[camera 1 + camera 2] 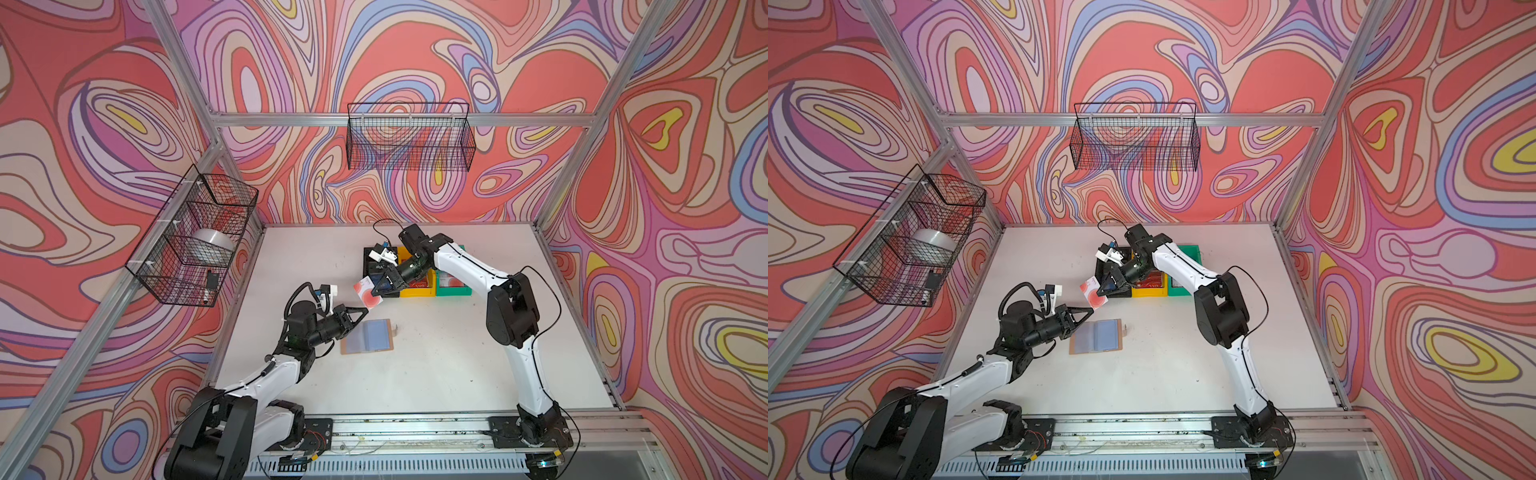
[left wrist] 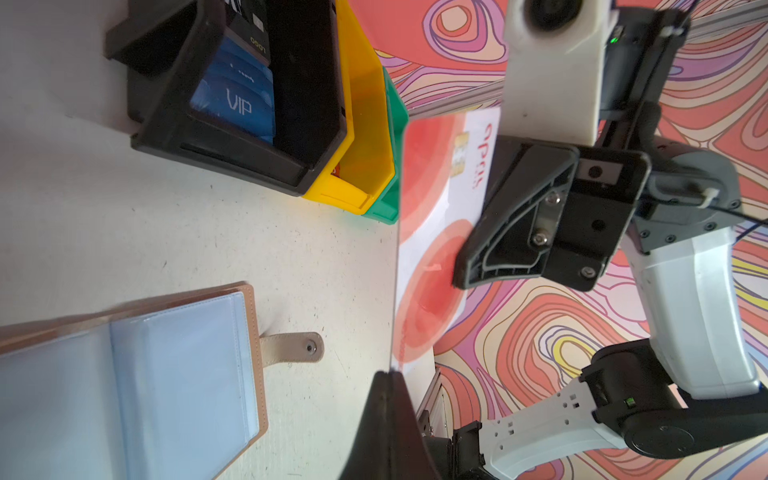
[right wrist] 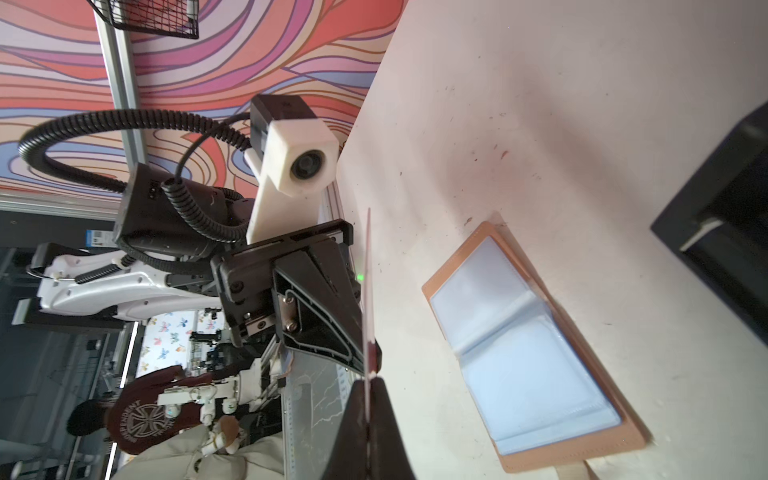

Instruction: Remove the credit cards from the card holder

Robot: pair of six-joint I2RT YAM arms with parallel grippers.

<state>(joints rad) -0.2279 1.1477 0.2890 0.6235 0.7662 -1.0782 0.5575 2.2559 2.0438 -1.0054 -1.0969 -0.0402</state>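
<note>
Nearly done: both grippers on one card

Both top views show the pale card (image 1: 365, 296) in the air over the table (image 1: 415, 374), just beyond the card holder (image 1: 368, 336), which lies open and flat. The left gripper (image 1: 367, 310) is closed on the card's nearer corner. The right gripper (image 1: 375, 292) is closed on its farther part.

From the left wrist, the pale card (image 2: 428, 232) shows its broad face at a slant. The left jaws meet on its end, and the right gripper (image 2: 459, 284) clamps over a red circle. A blue card (image 2: 237, 104) marked VIP sits in the black bin (image 2: 232, 162), beside the yellow bin (image 2: 365, 124) and the green bin (image 2: 390, 208).

From the right wrist, the pale card (image 3: 368, 266) is a thin line nipped by both grippers near one end. The card holder (image 3: 528, 353) shows clear sleeves that look empty.

The card looks light, stiff and slick, so I judge that only its flat faces offer purchase, even near the edge. With two grips on it, a pull before either lets go would likely bend it or make it slip.
</note>
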